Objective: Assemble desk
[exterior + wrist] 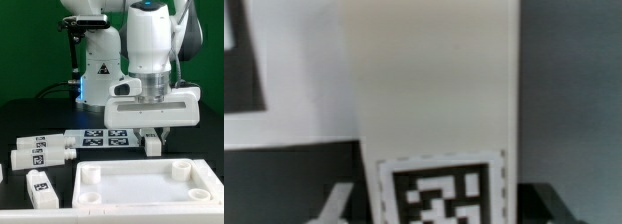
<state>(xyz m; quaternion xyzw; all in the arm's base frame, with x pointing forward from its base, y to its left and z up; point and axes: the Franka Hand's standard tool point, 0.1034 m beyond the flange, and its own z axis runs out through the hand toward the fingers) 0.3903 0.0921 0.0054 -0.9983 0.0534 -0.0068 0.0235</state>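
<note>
White plastic leg (153, 145) is gripped between the gripper's (152, 135) fingers (342, 200), tag toward the wrist camera. It lies roughly level, still at table height. Tabletop (130, 192) lies rim-up just in front, and its visible sockets look empty. Other legs (40, 154) lie on the exterior view's left, beside the marker board (100, 136).

Robotics lab: tagged marker board (100, 138).
</note>
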